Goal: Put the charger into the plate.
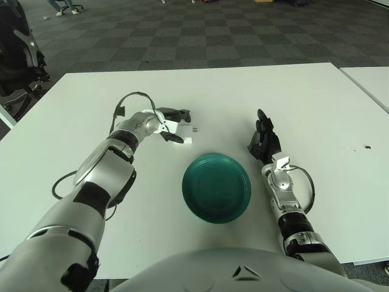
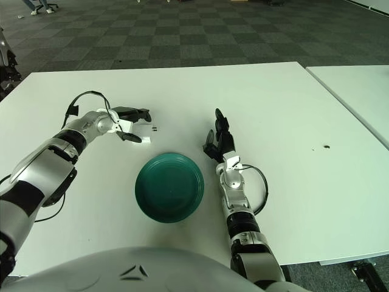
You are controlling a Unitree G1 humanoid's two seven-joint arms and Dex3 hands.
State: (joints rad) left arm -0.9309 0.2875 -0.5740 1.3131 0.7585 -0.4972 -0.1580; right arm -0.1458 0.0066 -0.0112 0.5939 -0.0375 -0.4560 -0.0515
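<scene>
Across the white table we see our left hand open beside the small white plastic charger, not gripping it, just behind the round dark green plate. Our right hand shows beside the plate's right, fingers loosely extended, holding nothing.

An office: grey checkered carpet tiles run beyond the far edge of the plain white desk, with a black wheeled chair at its left corner.
</scene>
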